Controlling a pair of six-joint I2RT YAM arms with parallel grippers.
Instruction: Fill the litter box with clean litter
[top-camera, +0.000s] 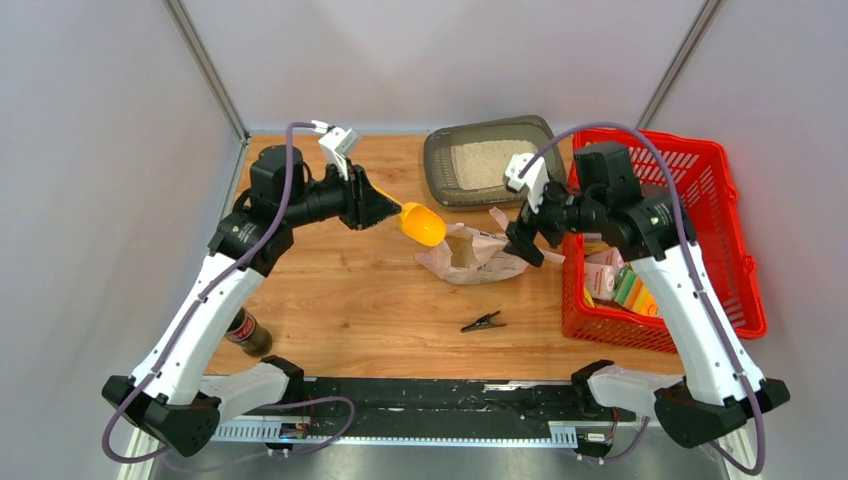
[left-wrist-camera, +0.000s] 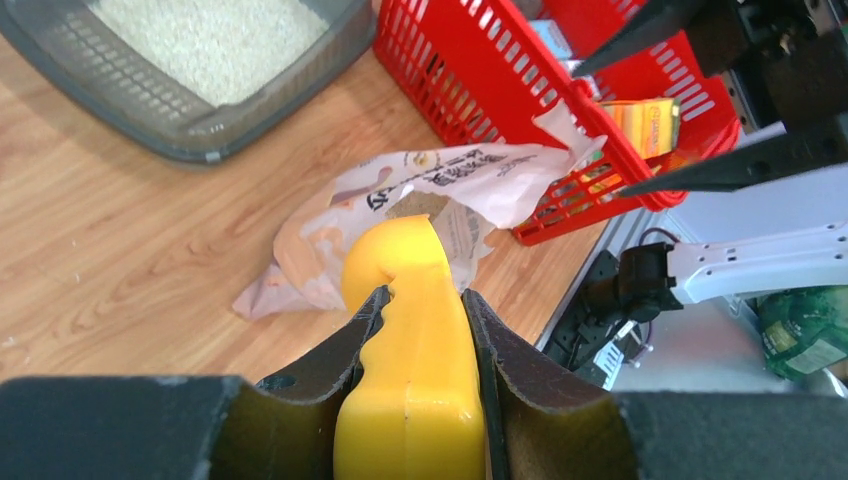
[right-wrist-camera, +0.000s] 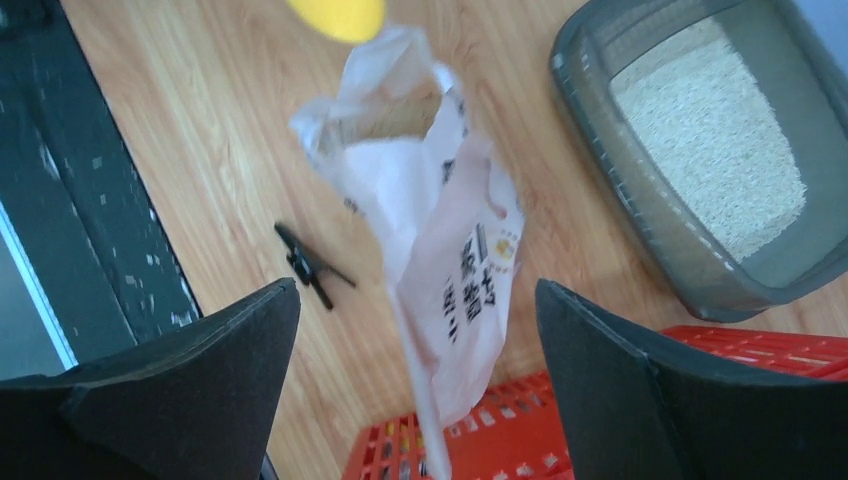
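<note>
The dark grey litter box (top-camera: 437, 160) sits at the back centre, with pale clean litter (top-camera: 490, 162) lying in it. It shows in the left wrist view (left-wrist-camera: 150, 100) and in the right wrist view (right-wrist-camera: 620, 190) too. My left gripper (top-camera: 375, 205) is shut on the handle of a yellow scoop (top-camera: 422, 224), whose bowl hangs just left of the open mouth of a crumpled litter bag (top-camera: 470, 255). My right gripper (top-camera: 528, 245) is open, with its fingers wide apart on either side of the bag's raised flap (right-wrist-camera: 440, 230) and not touching it.
A red mesh basket (top-camera: 700, 200) with several small cartons (top-camera: 615, 280) stands on the right, close behind the right gripper. A black clip (top-camera: 482, 322) lies on the wood in front of the bag. A dark bottle (top-camera: 247, 333) lies by the left arm.
</note>
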